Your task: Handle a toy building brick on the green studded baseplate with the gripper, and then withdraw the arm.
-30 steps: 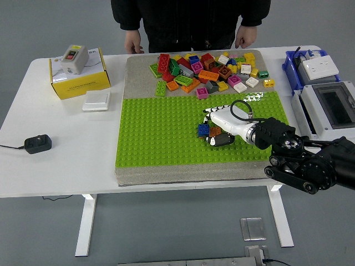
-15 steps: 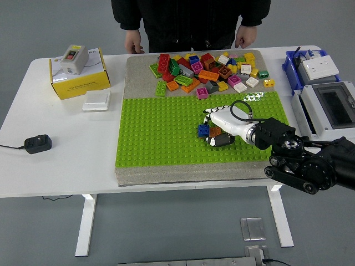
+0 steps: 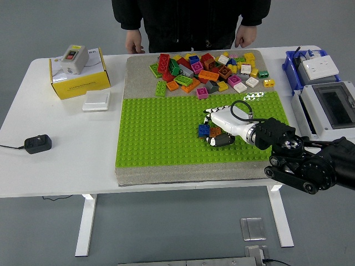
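**Right hand at the brick, brick just to its left**

Nearest me, my right arm [image 3: 310,163] came in from the lower right corner and reached leftward over the near right part of the baseplate [image 3: 161,138]. I saw no left arm at all, so the right hand was the only one placed for this.

Further along that arm, the white right hand [image 3: 217,128] lay low over the green studs with its fingers curled toward a small cluster of bricks. A blue brick [image 3: 203,130] sat on the baseplate at the fingertips, touching them or very nearly, on the hand's left side. An orange or brown piece lay tucked under the fingers beside it. I could not tell whether the fingers were actually pinching either one or only resting against them; they were bent, not spread.

So I judged the relation that mattered to be this: the brick lay directly ahead of the fingertips, along the line of the forearm, and a withdrawal would run back to the right along that same line.

Beyond the green studs, a pile [image 3: 208,71] of loose bricks lay on the grey far strip of the board. At the far edge a person's hands [image 3: 133,43] rested by the table, holding nothing.
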You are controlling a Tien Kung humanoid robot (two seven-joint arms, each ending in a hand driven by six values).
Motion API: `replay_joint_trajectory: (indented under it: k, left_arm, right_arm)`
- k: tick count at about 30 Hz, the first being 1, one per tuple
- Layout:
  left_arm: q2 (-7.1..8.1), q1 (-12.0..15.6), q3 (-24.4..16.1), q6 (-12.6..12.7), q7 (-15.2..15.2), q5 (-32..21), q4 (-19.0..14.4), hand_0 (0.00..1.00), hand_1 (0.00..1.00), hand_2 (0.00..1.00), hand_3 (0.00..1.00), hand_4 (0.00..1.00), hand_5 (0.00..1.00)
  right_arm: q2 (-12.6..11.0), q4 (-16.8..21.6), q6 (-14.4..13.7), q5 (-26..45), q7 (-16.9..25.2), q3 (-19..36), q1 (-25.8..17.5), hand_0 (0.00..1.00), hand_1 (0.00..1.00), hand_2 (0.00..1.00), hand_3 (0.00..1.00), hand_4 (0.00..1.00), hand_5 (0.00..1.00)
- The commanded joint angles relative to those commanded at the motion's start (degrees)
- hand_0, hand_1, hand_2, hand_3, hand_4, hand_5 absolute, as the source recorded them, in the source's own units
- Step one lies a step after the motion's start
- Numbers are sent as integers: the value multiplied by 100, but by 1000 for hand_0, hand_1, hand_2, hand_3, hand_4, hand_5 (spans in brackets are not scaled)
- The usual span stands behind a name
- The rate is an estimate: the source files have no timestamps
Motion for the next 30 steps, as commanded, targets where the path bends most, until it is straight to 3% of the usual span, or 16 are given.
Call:
replay_joint_trajectory:
  k: [30]
  left_arm:
    - [9, 10, -13, 6, -7, 17, 0, 651, 616, 564, 665, 394, 486]
  right_arm:
    - [4, 3, -13, 5, -14, -27, -11, 881, 928, 963, 732, 596, 483]
